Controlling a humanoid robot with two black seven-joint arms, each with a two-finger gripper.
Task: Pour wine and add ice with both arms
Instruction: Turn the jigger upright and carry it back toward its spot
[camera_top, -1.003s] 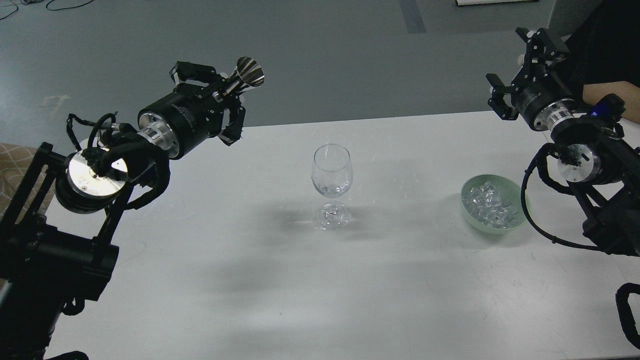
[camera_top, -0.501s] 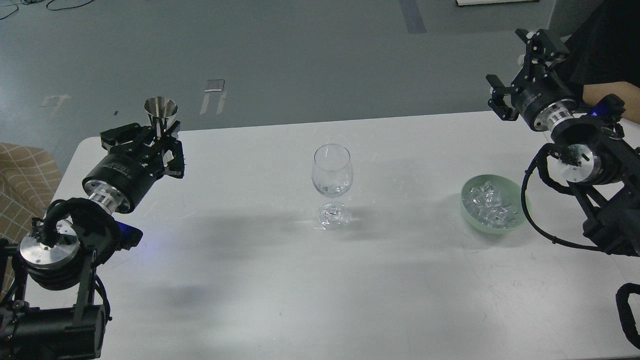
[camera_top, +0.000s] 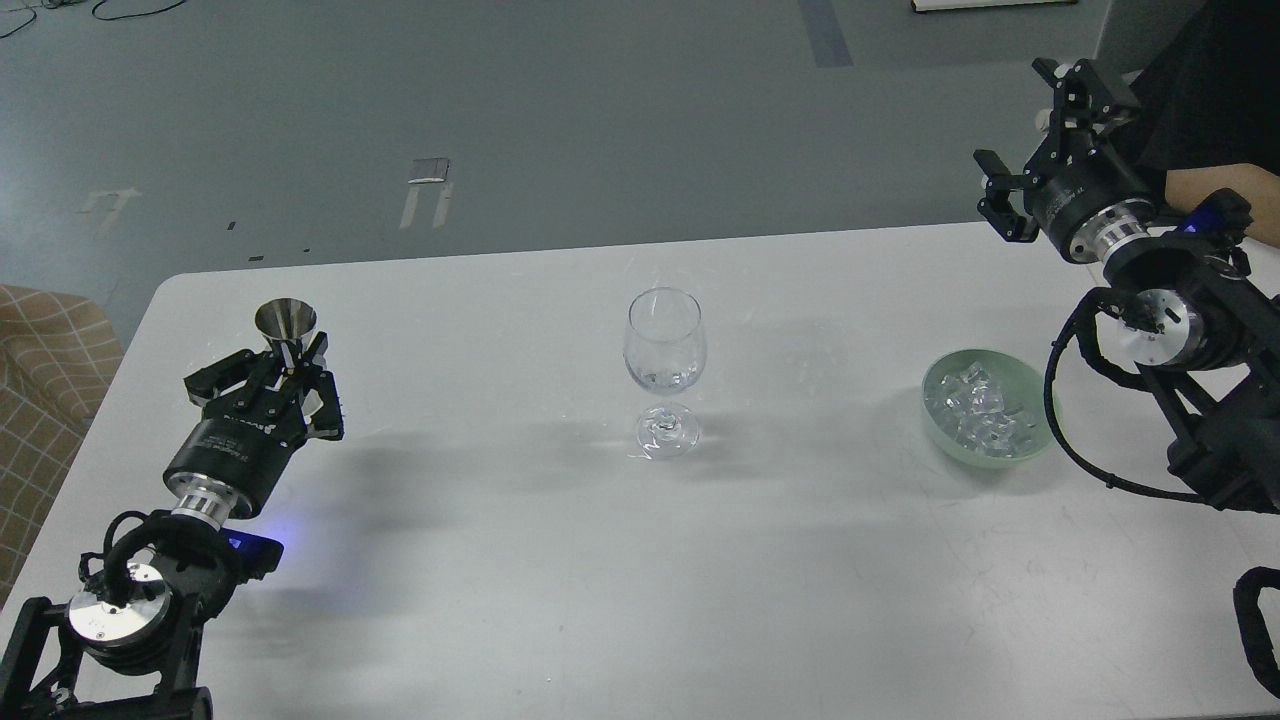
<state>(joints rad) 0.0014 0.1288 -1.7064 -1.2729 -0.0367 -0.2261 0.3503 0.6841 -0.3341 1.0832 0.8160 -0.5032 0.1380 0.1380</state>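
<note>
A clear wine glass (camera_top: 664, 370) stands upright at the middle of the white table (camera_top: 560, 560), with a little clear liquid at the bottom of its bowl. My left gripper (camera_top: 285, 375) is low at the table's left side and shut on a small steel measuring cup (camera_top: 286, 325), held upright. A pale green bowl (camera_top: 1040, 425) at the right holds several pieces of ice (camera_top: 975, 405). My right gripper (camera_top: 1040, 130) is raised beyond the table's far right edge, open and empty, well above the bowl.
A person's arm in a dark sleeve (camera_top: 1215, 190) shows at the far right edge behind my right arm. A tan checked seat (camera_top: 45, 350) stands left of the table. Grey floor lies beyond the table's far edge.
My left arm has swung down and back to the left with the steel cup, turning it from tipped toward the glass to upright near the table. The right arm has barely moved.
</note>
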